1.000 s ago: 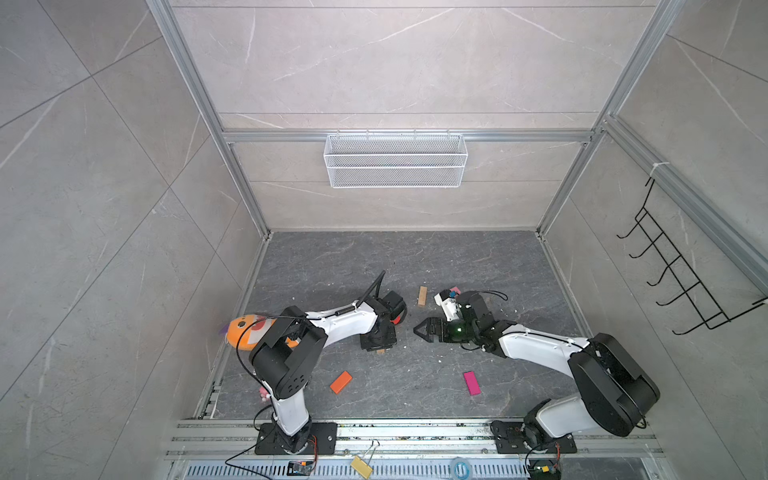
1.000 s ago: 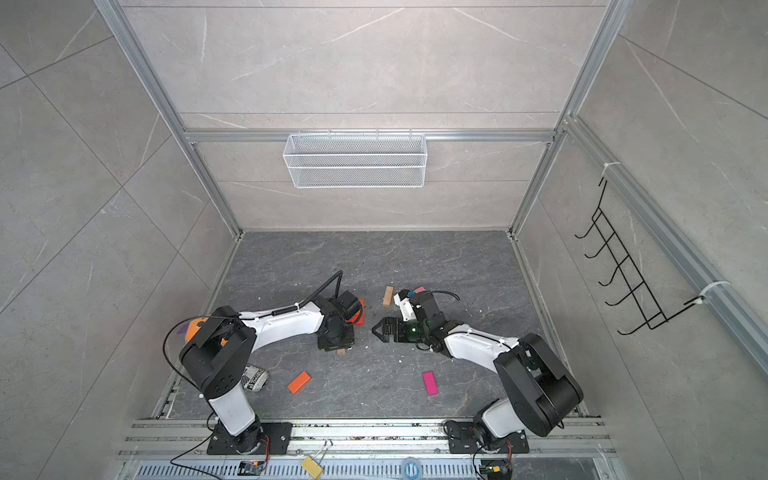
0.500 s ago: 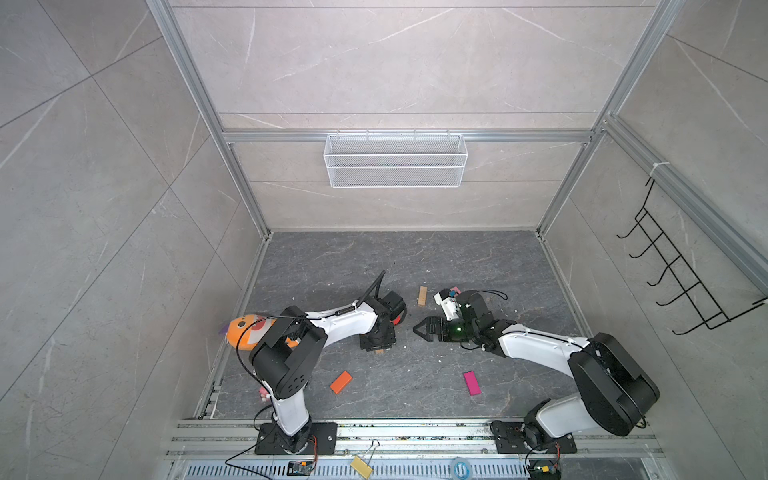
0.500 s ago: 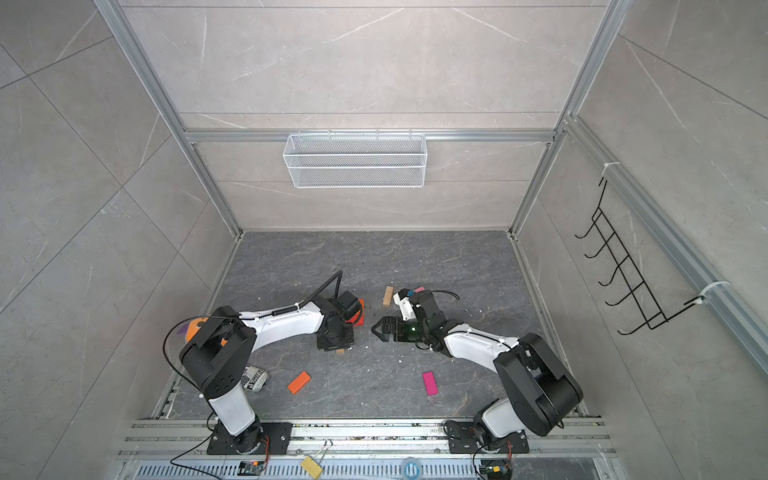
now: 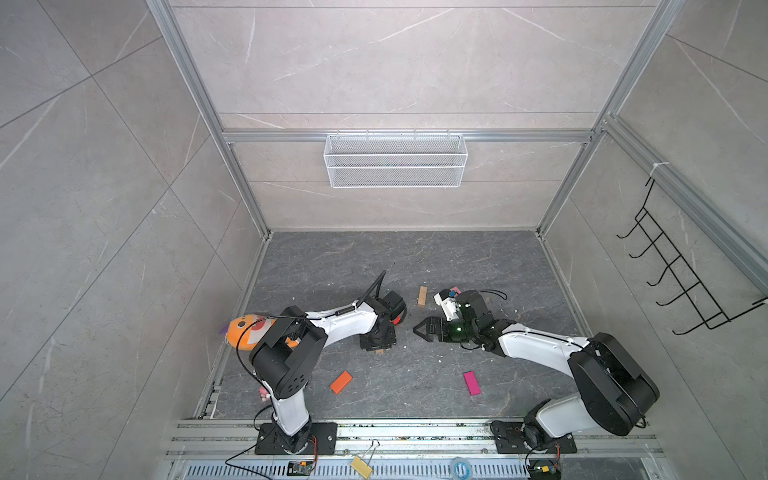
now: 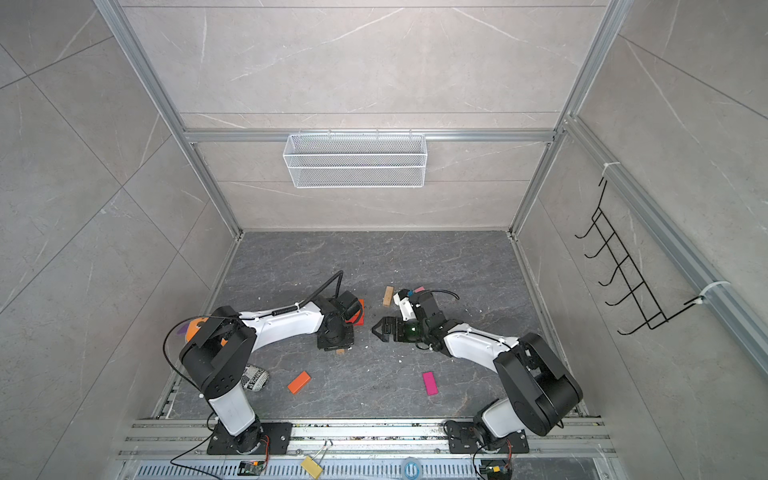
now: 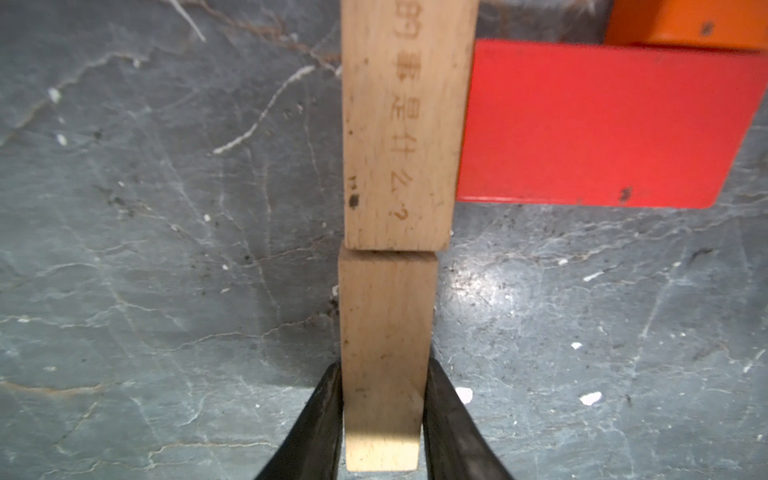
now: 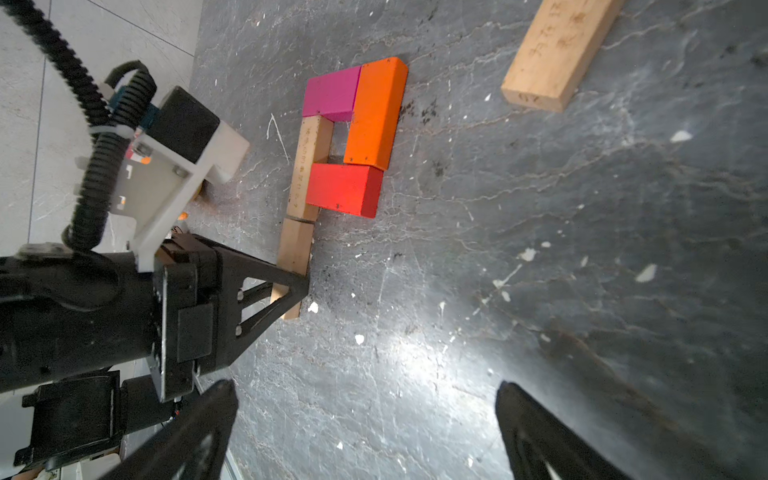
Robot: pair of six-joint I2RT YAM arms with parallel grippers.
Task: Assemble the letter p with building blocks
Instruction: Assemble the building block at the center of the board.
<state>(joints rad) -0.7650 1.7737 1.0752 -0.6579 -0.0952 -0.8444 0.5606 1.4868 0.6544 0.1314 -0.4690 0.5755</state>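
Looking through the left wrist camera, I see my left fingers [image 7: 320, 424] clamped on the two long sides of a tan block [image 7: 386, 332] that lies on the table [image 7: 145, 249]. It sits end to end with a second tan block [image 7: 401, 124], which has characters printed on it, and the pair make one straight stem. A red block [image 7: 582, 124] touches the side of the printed block, and an orange block [image 7: 685, 20] meets the red one's far edge

From the right wrist camera I can read the whole p [image 8: 309, 174]. It has the tan stem, red along the bottom of the loop, orange down the outer side and a magenta block [image 8: 330, 93] across the top. A small square gap is left in the middle. My right fingers [image 8: 199, 428] stand wide apart with nothing between them, over bare table near the p

In both top views the p is near the middle of the table, mostly hidden under my left wrist. A spare tan block [image 5: 422, 296] lies between the two wrists, toward the back wall. A spare orange block [image 5: 341, 382] and a spare magenta block [image 5: 471, 382] lie flat nearer the front rail, well apart. A pink block [image 5: 456, 288] peeps out behind my right wrist, and a fish toy [image 5: 243, 332] sits by my left elbow
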